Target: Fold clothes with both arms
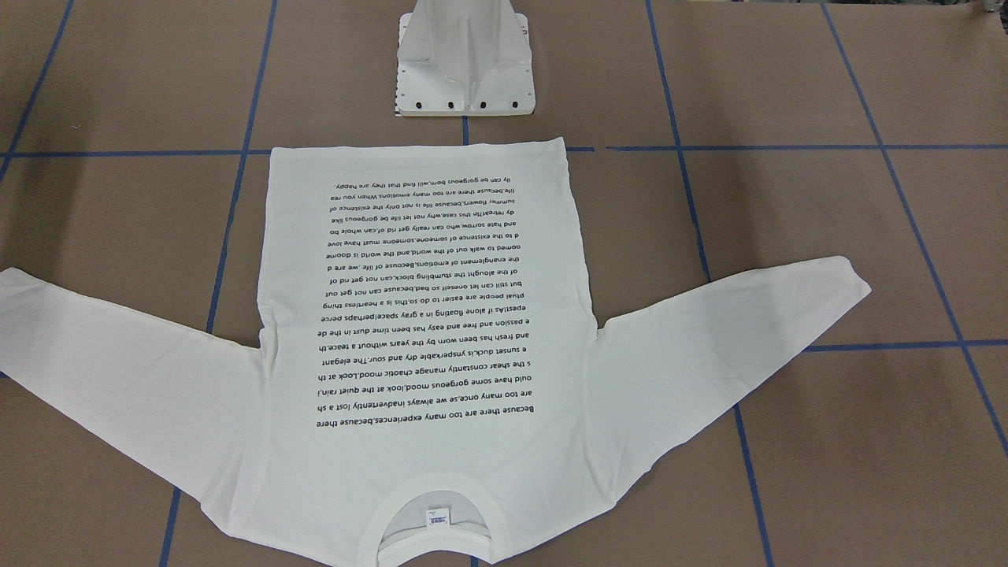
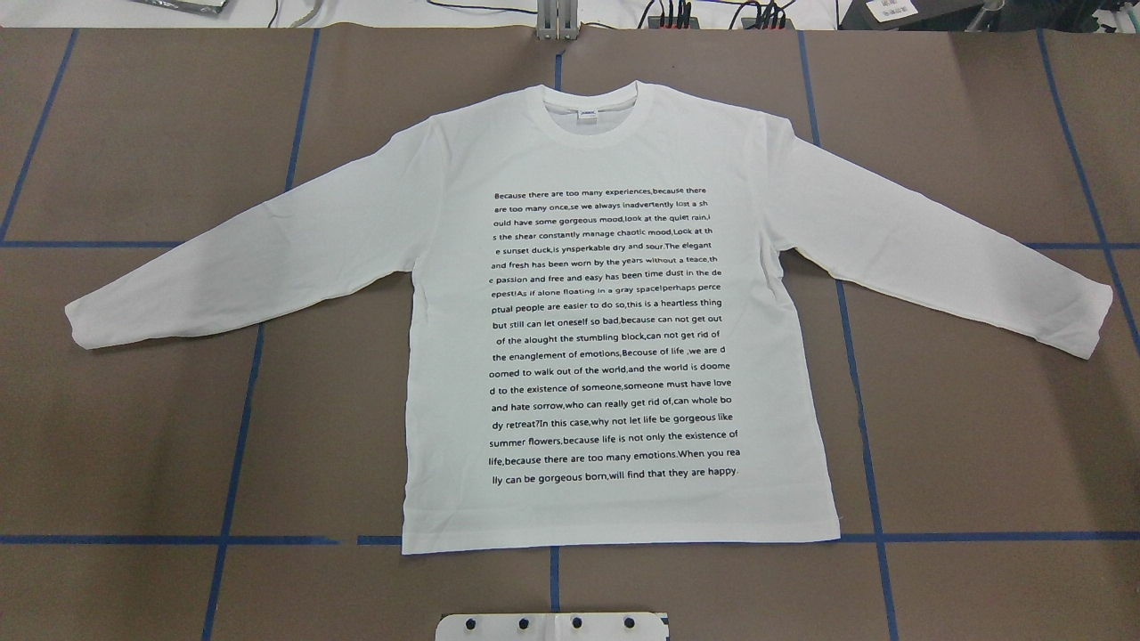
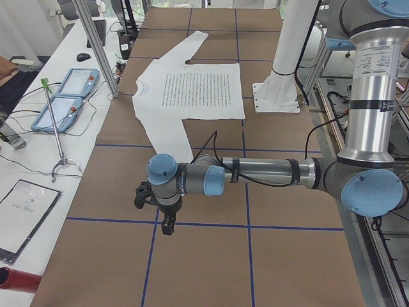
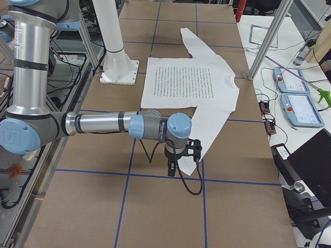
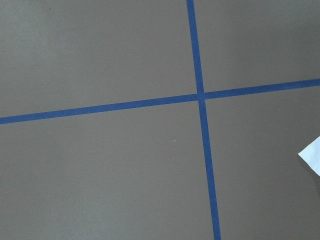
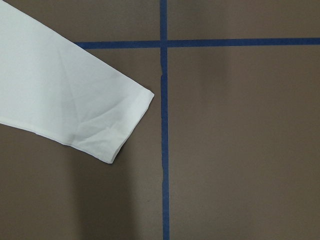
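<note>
One shirt [image 2: 614, 338] lies flat, print up, sleeves spread on the surface [image 2: 134, 427]; my left fingers [image 3: 167, 226] and right fingers [image 4: 170, 168], apart or together I cannot tell, hang near its cuffs, so uneven pinches could drag it crooked

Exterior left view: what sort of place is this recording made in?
Most likely a robotics lab or test cell. The table is marked with a blue tape grid, two teach pendants lie on a side bench, and the industrial left arm reaches over the table.
</note>
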`<state>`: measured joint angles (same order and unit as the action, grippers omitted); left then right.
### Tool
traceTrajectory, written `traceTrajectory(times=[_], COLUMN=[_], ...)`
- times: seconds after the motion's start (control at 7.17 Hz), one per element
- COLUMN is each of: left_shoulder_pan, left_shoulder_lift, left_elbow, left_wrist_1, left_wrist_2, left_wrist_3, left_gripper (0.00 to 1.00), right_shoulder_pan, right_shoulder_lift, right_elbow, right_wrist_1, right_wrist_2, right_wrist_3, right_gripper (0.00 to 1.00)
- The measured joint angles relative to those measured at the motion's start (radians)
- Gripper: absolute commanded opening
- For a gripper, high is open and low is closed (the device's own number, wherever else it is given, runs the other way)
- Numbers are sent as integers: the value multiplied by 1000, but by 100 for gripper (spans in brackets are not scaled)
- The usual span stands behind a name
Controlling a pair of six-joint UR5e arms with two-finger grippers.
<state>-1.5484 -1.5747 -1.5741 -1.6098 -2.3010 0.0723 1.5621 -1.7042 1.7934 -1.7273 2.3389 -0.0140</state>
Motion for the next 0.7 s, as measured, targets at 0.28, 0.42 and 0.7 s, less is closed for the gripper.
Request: traceTrajectory(times=[0.28, 0.42, 0.7], left_shoulder_pan=[0, 1, 1], left_shoulder_lift=[-2, -6, -22], left_elbow=[1, 3, 3], left_wrist_1=[-2, -14, -92], left_wrist_2=[0, 1, 4], left_wrist_3=[0, -1, 0], left_gripper=[100, 100, 100], right_shoulder_pan=[0, 0, 0], right_shoulder_lift=[3, 7, 12], right_elbow=[3, 3, 3], right_wrist_1=[1, 1, 2], right_wrist_2=[-1, -1, 1], right_wrist_3=[1, 4, 7], right_gripper=[100, 100, 100])
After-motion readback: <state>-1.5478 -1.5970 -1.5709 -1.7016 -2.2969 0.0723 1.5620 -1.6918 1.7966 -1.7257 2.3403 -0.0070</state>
